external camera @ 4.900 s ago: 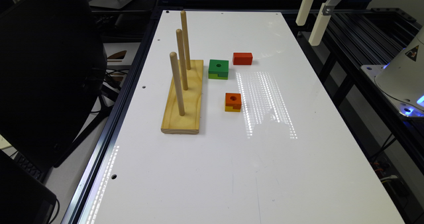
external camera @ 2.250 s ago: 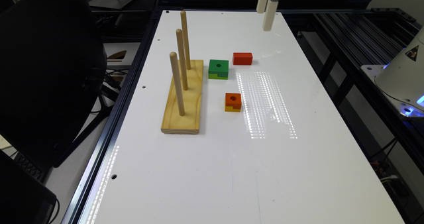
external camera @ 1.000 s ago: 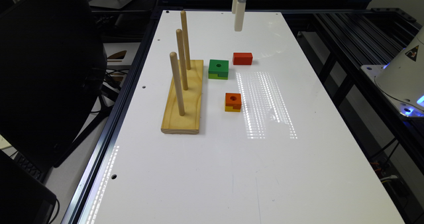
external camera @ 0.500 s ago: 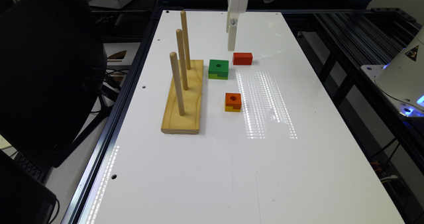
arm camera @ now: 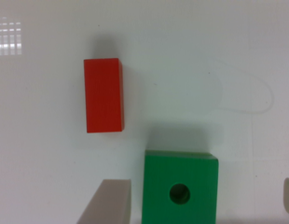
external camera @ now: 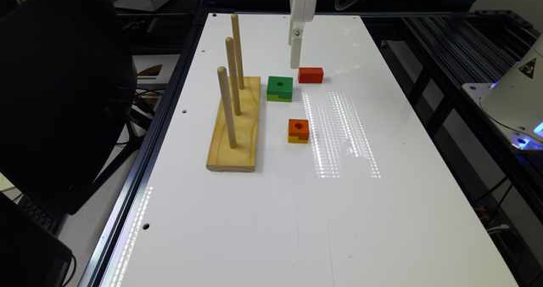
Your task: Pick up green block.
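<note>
Overhead, the white gripper (external camera: 295, 62) hangs above the white tabletop (external camera: 297, 202), just behind the gap between two blocks and touching neither. Its grey fingers (arm camera: 107, 203) are spread wide in the wrist view, one near the picture's middle and the other at the far edge, with nothing held; the green block sits between them, seemingly well below the tips, though height is hard to judge from this angle.

The squarish wooden green block (external camera: 280, 88) (arm camera: 180, 189), dark green on top with a round centre hole and a lime-yellow stepped lower layer, lies flat with the hole facing up. Being nearly square, it has no marked long axis; its sides run roughly square to the table edges.

Just beside it, toward the exterior view's right, lies a plain red rectangular block (external camera: 310, 75) (arm camera: 104, 95), apart from it by a narrow strip of table. A smaller orange-and-yellow holed block (external camera: 298, 130) sits nearer the camera. On the exterior view's left stands a pale wooden base with three upright pegs (external camera: 234, 121), close to the green block. Open tabletop extends toward the near edge.
</note>
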